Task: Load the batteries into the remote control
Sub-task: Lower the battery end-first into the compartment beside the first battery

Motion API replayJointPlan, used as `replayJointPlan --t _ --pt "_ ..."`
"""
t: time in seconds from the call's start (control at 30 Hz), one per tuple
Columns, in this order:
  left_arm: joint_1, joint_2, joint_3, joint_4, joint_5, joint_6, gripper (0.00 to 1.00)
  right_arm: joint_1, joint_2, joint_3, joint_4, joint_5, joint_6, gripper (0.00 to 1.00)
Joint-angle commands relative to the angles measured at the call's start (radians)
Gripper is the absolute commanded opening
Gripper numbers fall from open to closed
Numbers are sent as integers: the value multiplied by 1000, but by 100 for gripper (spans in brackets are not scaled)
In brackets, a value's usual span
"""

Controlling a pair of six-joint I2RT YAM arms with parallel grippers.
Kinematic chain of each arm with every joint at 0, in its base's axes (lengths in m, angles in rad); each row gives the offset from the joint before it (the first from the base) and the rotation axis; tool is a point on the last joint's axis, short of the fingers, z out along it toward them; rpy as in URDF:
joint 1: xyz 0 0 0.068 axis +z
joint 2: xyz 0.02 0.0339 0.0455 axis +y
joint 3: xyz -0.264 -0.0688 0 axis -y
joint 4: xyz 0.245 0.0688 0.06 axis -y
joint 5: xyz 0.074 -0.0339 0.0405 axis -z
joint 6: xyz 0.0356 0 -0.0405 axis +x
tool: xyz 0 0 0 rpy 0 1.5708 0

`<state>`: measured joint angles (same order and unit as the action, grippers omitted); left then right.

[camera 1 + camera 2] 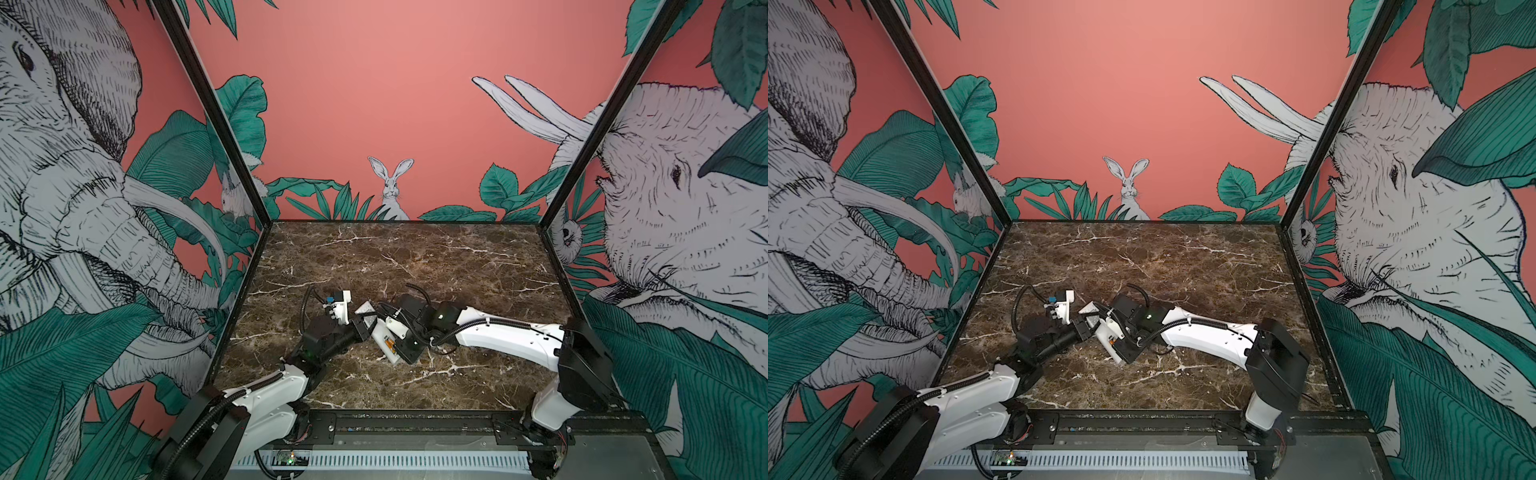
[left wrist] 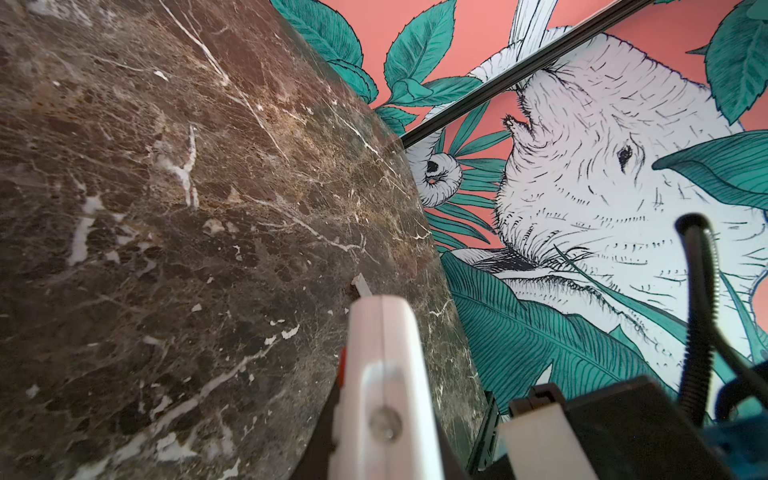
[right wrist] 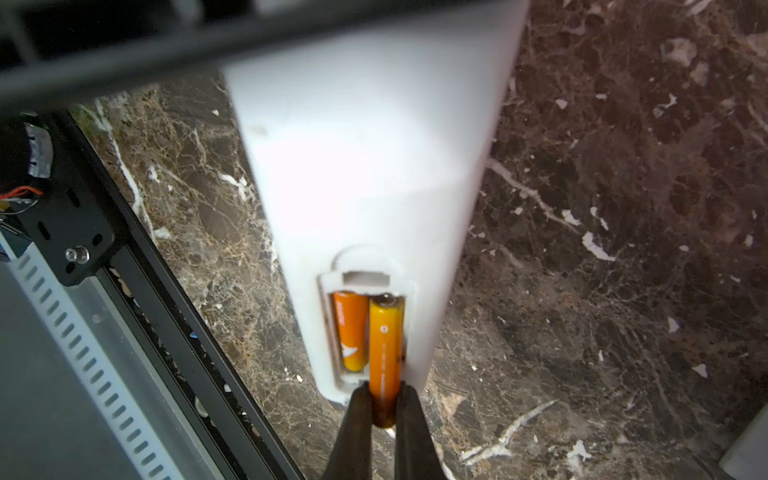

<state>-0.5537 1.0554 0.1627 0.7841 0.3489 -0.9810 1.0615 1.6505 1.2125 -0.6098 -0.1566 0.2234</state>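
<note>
Right wrist view: right jaws pinch the second battery, riding high beside the seated battery in the remote control, itself clamped by left jaws over the counter; pushed askew, it could jam or spring out of its bay

White remote control; orange batteries; brown white-veined marble table; pink jungle-print walls.

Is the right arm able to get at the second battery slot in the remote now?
Likely yes: the remote control has its compartment uncovered, and the right gripper holds a battery partly in it.
</note>
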Motion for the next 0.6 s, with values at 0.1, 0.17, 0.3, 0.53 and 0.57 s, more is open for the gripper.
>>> replayJointPlan --t 0.1,0.17,0.3,0.53,0.57 --pt "3 -6 -15 60 -8 -34 0 4 14 22 9 23 12 4" --pt "3 -3 -17 67 -13 -43 0 4 12 23 12 26 12 6" --pt "3 -4 -20 76 -17 -53 0 4 12 27 12 29 10 12" --pt "3 -4 -20 80 -21 -61 0 5 3 20 19 31 12 17" --pt "4 -2 -20 83 -22 -63 0 4 4 18 21 30 14 18"
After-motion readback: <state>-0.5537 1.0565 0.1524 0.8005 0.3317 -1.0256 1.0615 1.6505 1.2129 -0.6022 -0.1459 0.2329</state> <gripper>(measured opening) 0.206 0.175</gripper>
